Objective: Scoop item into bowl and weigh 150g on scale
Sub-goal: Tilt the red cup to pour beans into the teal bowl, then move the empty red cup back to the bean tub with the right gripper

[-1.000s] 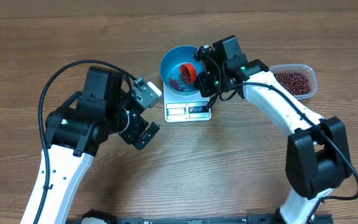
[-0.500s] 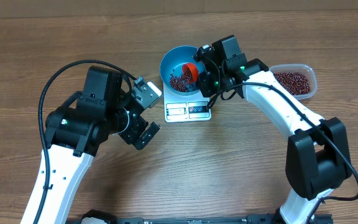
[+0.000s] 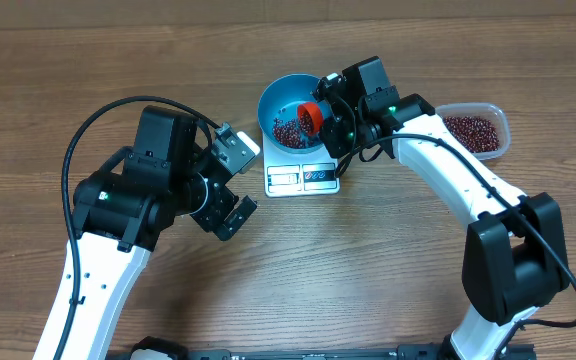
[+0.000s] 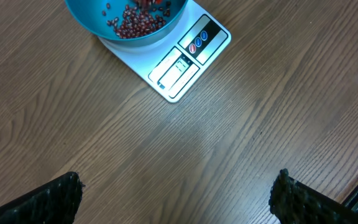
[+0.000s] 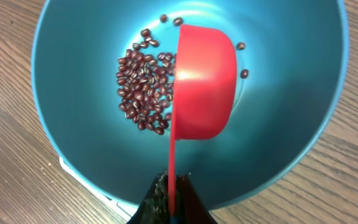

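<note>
Small glossy maroon beans lie in a loose patch at the bottom of the blue bowl on the white scale, beside a tipped red scoop clenched in the right pincer; the left pincer hangs released.

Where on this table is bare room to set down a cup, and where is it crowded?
Free: bare wood before the scale, between left arm and right arm. Crowded: bowl, scoop, right pincer and bean tub, close together.
</note>
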`<state>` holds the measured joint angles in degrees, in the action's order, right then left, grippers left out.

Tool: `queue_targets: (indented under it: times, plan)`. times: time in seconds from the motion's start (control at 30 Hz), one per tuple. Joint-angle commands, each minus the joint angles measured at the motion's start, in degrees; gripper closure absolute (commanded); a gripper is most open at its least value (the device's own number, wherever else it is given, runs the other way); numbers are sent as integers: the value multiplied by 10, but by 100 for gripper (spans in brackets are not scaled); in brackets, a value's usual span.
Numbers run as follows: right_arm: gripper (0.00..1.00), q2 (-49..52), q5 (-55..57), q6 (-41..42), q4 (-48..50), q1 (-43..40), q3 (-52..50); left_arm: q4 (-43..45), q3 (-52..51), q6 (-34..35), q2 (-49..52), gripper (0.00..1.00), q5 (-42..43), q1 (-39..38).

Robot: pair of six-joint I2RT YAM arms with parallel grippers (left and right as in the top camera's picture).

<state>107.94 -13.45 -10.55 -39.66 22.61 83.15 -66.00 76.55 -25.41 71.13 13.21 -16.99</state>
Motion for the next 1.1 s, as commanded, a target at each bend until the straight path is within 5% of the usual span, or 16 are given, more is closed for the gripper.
queue_targets:
  times: [0.0, 1.07]
  plan:
    - [96, -35, 14, -12, 2, 5, 21, 2, 13, 6, 1, 0, 3, 1]
    - [96, -67, 263, -63, 6, 105, 21, 2, 13, 6, 1, 0, 3, 1]
